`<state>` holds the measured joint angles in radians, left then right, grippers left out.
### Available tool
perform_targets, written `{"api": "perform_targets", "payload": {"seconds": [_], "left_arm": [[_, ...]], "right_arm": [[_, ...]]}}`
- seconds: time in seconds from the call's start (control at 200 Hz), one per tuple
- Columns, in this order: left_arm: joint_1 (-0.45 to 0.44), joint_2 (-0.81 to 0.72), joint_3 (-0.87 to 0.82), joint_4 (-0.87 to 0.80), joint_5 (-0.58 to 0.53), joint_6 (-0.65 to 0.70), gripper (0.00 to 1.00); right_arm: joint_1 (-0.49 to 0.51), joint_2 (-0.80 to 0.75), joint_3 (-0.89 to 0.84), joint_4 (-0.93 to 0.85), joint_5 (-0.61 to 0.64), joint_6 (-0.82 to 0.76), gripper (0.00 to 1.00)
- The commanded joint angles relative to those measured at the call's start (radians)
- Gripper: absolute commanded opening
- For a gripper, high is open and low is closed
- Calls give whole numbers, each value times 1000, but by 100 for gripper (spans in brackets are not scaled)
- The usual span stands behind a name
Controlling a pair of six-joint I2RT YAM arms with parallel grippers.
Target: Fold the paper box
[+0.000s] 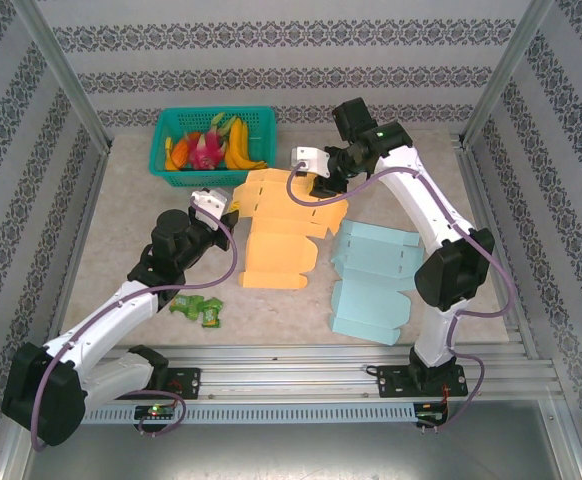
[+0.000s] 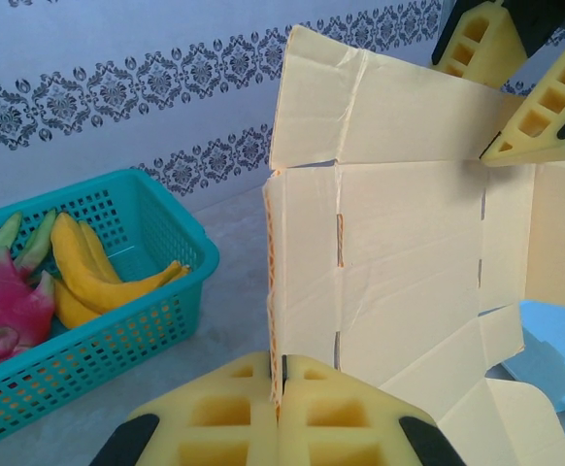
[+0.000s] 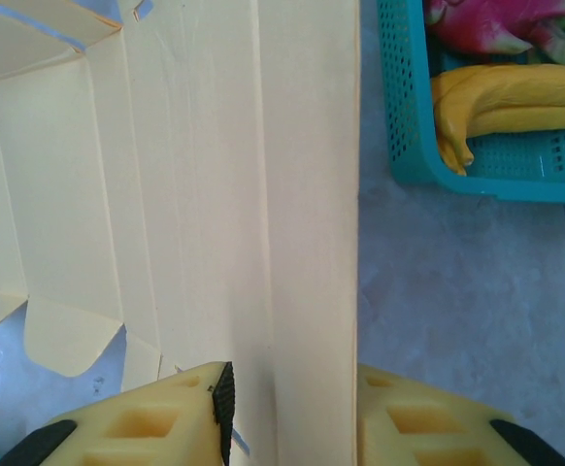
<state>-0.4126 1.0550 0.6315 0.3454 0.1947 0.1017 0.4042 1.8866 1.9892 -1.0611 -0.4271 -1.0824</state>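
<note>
Paper box (image 1: 279, 232) edge pinched by left fingers (image 2: 226, 419); flap between right fingers (image 3: 142, 427).

Bright, even light; soft shadows

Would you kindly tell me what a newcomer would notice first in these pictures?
The orange paper box at mid-table, partly raised: the left gripper is shut on its left edge and the right gripper straddles its far flap. Behind it sits a teal basket of fruit; a pale blue box lies flat to the right.
</note>
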Motion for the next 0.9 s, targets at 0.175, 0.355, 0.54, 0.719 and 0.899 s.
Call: {"api": "perform_targets", "payload": {"seconds": [0.175, 0.355, 0.54, 0.719, 0.899], "left_arm": [[-18, 16, -4, 46, 15, 20, 0], [-21, 20, -2, 46, 10, 22, 0], [-24, 20, -3, 50, 16, 20, 0], [-27, 26, 3, 42, -32, -7, 3], [-26, 11, 15, 17, -184, -107, 45]], "right_arm": [[13, 9, 40, -48, 14, -14, 31], [13, 1, 40, -53, 23, -24, 22], [16, 9, 22, -57, 28, -32, 17], [21, 3, 11, -85, 56, -76, 0], [24, -45, -39, -14, 123, 4, 0]]}}
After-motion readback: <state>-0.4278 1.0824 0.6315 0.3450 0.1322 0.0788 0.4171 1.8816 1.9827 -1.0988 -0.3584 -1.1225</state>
